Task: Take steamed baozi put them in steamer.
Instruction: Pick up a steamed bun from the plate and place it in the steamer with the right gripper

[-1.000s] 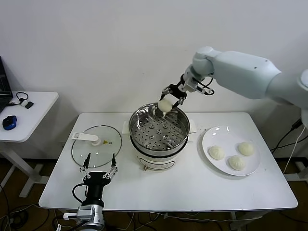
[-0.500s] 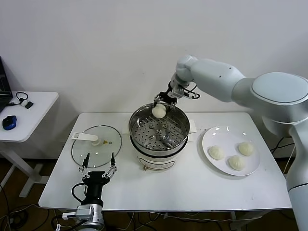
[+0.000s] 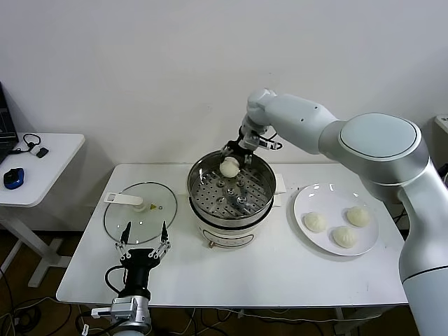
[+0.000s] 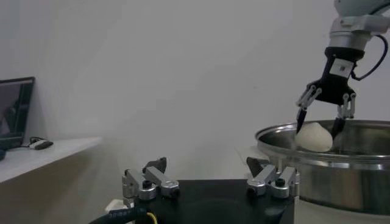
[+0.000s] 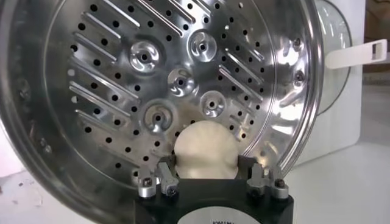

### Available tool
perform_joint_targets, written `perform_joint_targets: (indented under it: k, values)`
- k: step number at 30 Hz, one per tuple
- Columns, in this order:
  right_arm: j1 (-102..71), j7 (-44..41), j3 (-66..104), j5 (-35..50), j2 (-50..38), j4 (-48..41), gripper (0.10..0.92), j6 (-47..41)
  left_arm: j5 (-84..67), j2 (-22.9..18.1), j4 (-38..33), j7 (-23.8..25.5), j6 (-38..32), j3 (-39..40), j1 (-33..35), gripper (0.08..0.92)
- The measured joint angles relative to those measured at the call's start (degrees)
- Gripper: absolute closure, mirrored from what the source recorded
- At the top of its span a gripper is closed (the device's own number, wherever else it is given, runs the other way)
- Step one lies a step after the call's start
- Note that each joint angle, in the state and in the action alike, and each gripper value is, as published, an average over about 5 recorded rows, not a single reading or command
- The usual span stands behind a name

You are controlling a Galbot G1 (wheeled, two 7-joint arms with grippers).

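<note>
The right pincer [image 3: 234, 155] hangs over the far side of the steamer [image 3: 260, 203], its fingers closed around one baozi [image 3: 229, 166]. From the left wrist view the bun sits about level with the pot's rim, not yet down on the perforated tray [image 5: 122, 91], which lies directly beneath the pincer and holds nothing else.

To do this step well, I'd say lower it straight down until the bun rests on the tray, then let go gently so the soft dough doesn't stick or roll. The far wall of the pot stands just behind the pincer, so a small shift toward the tray's centre would give the fingers room to spread. Setting this one near the wall also leaves space for the others.

Three more baozi [image 3: 315, 222] wait on the white plate [image 3: 301, 203], off to the pincer's side. The glass lid [image 3: 140, 210] lies on the surface on the other side of the pot, well apart. The left pincer [image 3: 143, 243] is parked well above the near edge of the surface, fingers spread and holding nothing.
</note>
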Motion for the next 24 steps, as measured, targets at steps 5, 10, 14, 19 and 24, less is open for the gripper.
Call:
perform_joint_targets:
  k: [5, 10, 14, 19, 24]
  values:
    - [-0.46, -0.31, -0.22, 0.17, 0.61, -0.75, 0.342, -0.02, 0.02, 0.00, 0.14, 0.09, -0.03, 0.02, -0.10, 0.177]
    - [-0.58, -0.20, -0.31, 0.72, 1.24, -1.21, 0.241, -0.02, 0.06, 0.00, 0.22, 0.08, 0.00, 0.14, -0.17, 0.177]
    - [-0.30, -0.16, -0.67, 1.22, 1.33, -1.09, 0.205, -0.02, 0.04, 0.00, 0.00, 0.08, 0.05, 0.11, -0.07, 0.177]
    - [0.43, -0.37, -1.43, 2.07, 1.09, -0.43, 0.203, -0.02, 0.00, 0.00, -0.38, 0.09, 0.06, 0.08, 0.14, 0.177]
    - [1.99, -0.97, -2.88, 3.75, 0.33, 1.27, 0.203, -0.02, 0.01, 0.00, -0.85, 0.10, 0.16, 0.08, 0.44, 0.177]
